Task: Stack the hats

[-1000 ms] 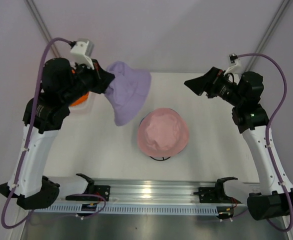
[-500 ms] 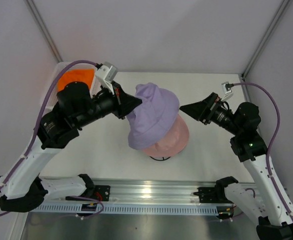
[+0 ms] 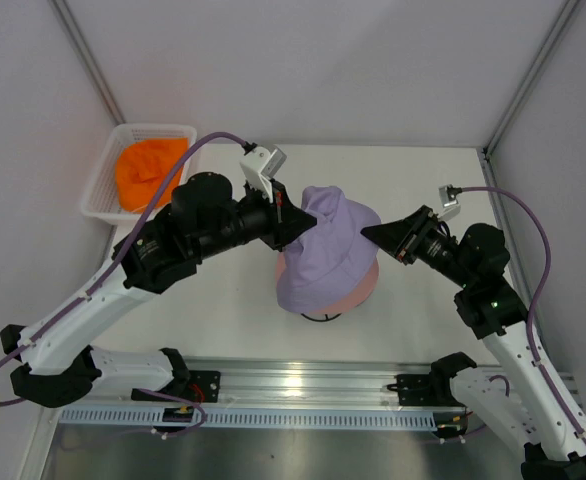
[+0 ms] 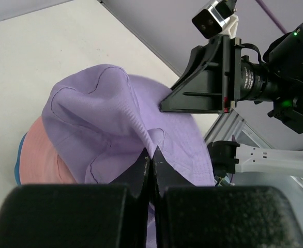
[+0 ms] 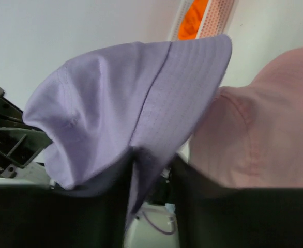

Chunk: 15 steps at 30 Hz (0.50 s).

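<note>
Top view: lavender hat [image 3: 328, 250] draped over pink hat [image 3: 361, 285], table centre. Left gripper [image 3: 298, 225] pinches its left side; right gripper [image 3: 371, 233] tip is at its right edge. Orange hat [image 3: 148, 170] lies in basket [image 3: 98, 180], far left.
Left wrist: jaws clamped on lavender fabric; blue hat [image 4: 18, 165] edge shows beneath pink.
Right wrist: lavender fold lies between fingers [image 5: 89, 206]; whether it is gripped cannot be told.

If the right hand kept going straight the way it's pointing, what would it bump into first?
The lavender hat. The right hand points left, straight at the hat's side, with its tip right at the fabric. From above it is hard to tell whether they touch.
</note>
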Each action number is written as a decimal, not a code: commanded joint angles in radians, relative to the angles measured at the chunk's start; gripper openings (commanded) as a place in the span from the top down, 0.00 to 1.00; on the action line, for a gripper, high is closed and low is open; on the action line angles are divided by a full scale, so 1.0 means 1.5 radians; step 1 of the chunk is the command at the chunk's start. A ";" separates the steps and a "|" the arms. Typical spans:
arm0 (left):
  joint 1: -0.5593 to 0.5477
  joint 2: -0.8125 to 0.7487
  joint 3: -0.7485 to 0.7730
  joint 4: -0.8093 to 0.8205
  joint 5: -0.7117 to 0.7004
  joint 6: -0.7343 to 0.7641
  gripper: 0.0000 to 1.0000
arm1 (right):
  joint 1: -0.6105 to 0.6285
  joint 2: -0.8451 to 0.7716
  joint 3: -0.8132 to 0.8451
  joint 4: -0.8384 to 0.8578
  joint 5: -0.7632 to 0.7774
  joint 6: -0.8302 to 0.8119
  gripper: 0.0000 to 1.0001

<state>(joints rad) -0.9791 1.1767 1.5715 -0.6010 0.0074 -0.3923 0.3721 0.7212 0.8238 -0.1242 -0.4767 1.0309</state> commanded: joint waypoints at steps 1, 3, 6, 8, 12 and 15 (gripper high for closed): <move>-0.018 0.004 -0.007 0.030 -0.039 0.006 0.99 | 0.003 0.003 0.024 -0.037 0.042 -0.018 0.79; -0.035 0.008 -0.013 0.025 -0.073 0.017 0.99 | 0.003 0.011 0.019 -0.056 0.046 -0.026 0.94; -0.065 0.022 0.013 -0.019 -0.156 0.043 0.99 | 0.003 0.032 0.013 -0.090 0.054 -0.061 1.00; -0.078 0.028 0.038 -0.055 -0.205 0.058 0.99 | 0.005 0.044 0.013 -0.086 0.042 -0.085 1.00; -0.098 0.031 0.082 -0.086 -0.254 0.085 0.99 | 0.005 0.081 0.037 -0.034 -0.001 -0.106 1.00; -0.106 0.038 0.127 -0.110 -0.311 0.117 0.99 | 0.004 0.120 0.066 -0.026 -0.014 -0.135 1.00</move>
<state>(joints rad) -1.1278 1.2465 1.6642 -0.7486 -0.3096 -0.2913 0.3779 0.8616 0.8539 -0.2031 -0.4801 0.9089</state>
